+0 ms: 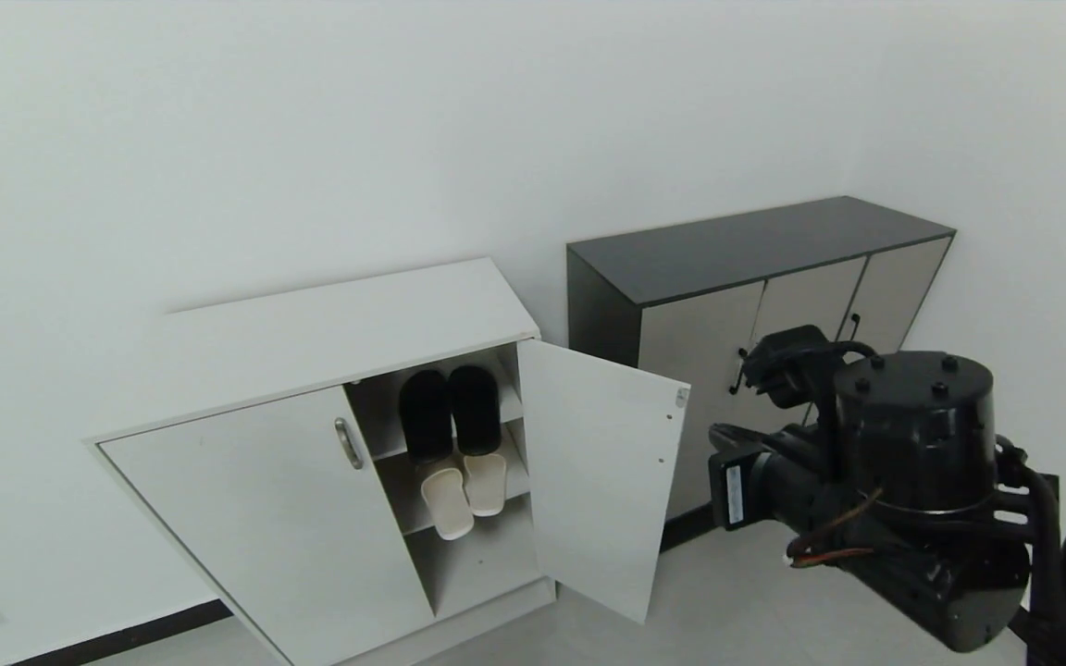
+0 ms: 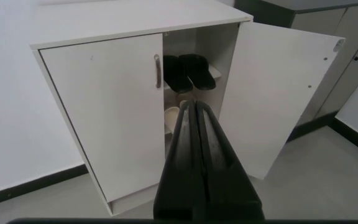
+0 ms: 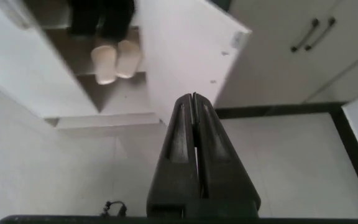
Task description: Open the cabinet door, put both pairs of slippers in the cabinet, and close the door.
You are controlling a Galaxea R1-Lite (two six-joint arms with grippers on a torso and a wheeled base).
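Inside the white cabinet (image 1: pixel 329 324), whose right-hand door (image 1: pixel 602 472) stands open, a pair of black slippers (image 1: pixel 450 412) lies side by side on the upper shelf (image 1: pixel 511 405). A pair of cream slippers (image 1: pixel 464 486) lies on the lower shelf (image 1: pixel 403 490) just beneath, toes pointing outward. The cabinet stands on a pale tiled floor (image 1: pixel 727 601) against the wall, with a dark-topped cabinet (image 1: pixel 755 245) on the same floor just beside it.

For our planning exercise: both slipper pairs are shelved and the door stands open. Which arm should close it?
Right, probably: the right gripper hangs close by the open door; the left gripper faces the cabinet.
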